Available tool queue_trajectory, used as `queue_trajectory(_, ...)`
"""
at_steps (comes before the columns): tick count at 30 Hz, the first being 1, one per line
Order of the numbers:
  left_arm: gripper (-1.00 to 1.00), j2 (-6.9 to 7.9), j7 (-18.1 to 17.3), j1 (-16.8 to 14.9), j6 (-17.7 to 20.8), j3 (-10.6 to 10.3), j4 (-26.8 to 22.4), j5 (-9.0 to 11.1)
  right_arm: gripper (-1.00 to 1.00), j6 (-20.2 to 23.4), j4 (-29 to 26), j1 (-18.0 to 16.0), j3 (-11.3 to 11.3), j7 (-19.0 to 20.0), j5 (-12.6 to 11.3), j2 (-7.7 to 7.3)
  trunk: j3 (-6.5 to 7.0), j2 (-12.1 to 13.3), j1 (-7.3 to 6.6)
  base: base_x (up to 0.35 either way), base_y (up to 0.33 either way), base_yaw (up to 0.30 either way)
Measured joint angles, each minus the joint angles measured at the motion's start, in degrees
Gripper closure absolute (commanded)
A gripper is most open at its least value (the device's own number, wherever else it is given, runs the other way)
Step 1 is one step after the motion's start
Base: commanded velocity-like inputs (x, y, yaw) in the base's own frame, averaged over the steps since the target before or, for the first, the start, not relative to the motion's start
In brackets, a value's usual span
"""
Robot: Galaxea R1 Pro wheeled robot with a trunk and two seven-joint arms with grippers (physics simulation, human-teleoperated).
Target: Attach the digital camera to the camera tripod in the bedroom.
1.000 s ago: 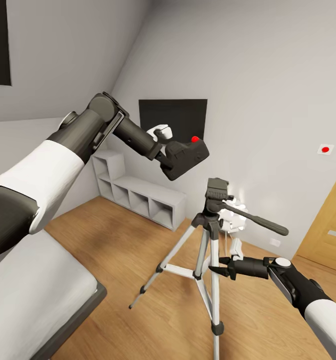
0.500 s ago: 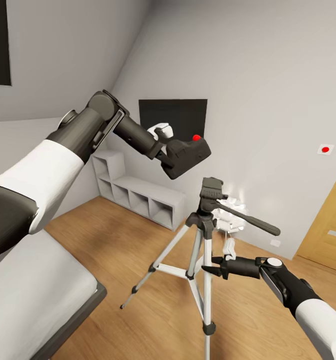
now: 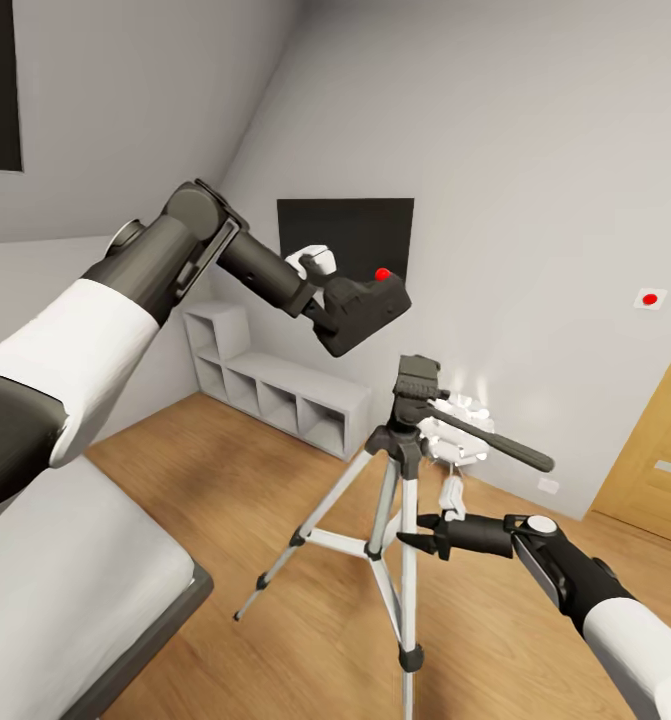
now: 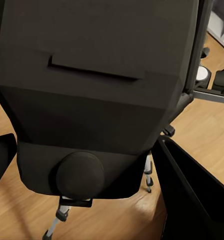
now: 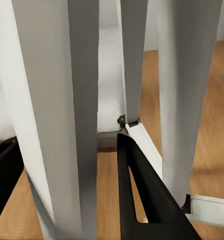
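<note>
The black digital camera (image 3: 363, 310) with its red dot (image 3: 382, 273) hangs in the air, tilted, with my left gripper (image 3: 347, 312) shut on it. In the left wrist view the camera body (image 4: 91, 75) sits between the dark fingers (image 4: 192, 200). The camera tripod (image 3: 415, 380) stands on the wooden floor just below and to the right of the camera, and the two are apart. Its long black handle (image 3: 495, 446) points right. My right gripper (image 3: 417, 541) is shut on the tripod's silver legs (image 5: 76, 125) below the head.
A grey-framed bed (image 3: 75, 580) fills the lower left. A grey cubby shelf (image 3: 275, 395) and a black TV (image 3: 345, 235) line the far wall. A white ball lamp (image 3: 465, 432) stands behind the tripod, and a wooden door (image 3: 665, 450) is at the right.
The tripod and my right gripper have shifted left together. My left arm has carried the camera slightly up and left.
</note>
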Motion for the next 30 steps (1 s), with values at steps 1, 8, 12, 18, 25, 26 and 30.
queue_trajectory(1, 1.00, 0.06, 0.0, 0.0, 0.0, 0.0, 0.0, 0.0, 1.00, 0.3, 0.1, 0.0, 0.3, -0.2, -0.2, 0.06, 0.01, 0.0, 0.00, 0.000, 0.000, 0.000)
queue_trajectory(8, 1.00, 0.43, 0.0, 0.0, 0.0, 0.0, -0.1, 0.0, 1.00, 0.1, 0.1, 0.0, 1.4, -0.1, -0.3, 0.95, 0.00, 0.0, 0.00, 0.000, 0.000, 0.000)
queue_trajectory(12, 1.00, 0.54, 0.0, 0.0, 0.0, 0.0, -0.2, 0.0, 1.00, 0.2, 0.2, 0.0, 3.0, -0.2, -0.3, 1.11, 0.00, 0.0, 0.00, 0.000, 0.000, 0.000)
queue_trajectory(18, 1.00, 0.64, 0.0, 0.0, 0.0, 0.0, -0.2, 0.0, 1.00, 0.1, 0.3, 0.0, 4.3, -0.3, -0.3, 1.18, 0.00, 0.0, 0.00, 0.000, 0.000, 0.000)
queue_trajectory(25, 1.00, 0.58, 0.0, 0.0, 0.0, 0.1, -0.4, 0.0, 1.00, -0.1, 0.2, 0.0, 4.1, -0.9, 0.1, 1.22, 0.00, 0.0, 0.00, 0.000, 0.000, 0.000)
queue_trajectory(26, 1.00, 0.59, 0.0, 0.0, 0.0, 0.1, -0.6, 0.0, 1.00, 0.0, 0.2, 0.0, 4.4, -1.1, 0.2, 1.19, 0.00, 0.0, 0.00, 0.000, 0.000, 0.000)
queue_trajectory(30, 1.00, 0.64, 0.0, 0.0, 0.1, 0.0, -2.1, 0.0, 1.00, -0.2, 0.3, 0.0, 4.4, -1.2, 0.2, 1.20, 0.00, 0.0, 0.00, 0.000, 0.000, 0.000)
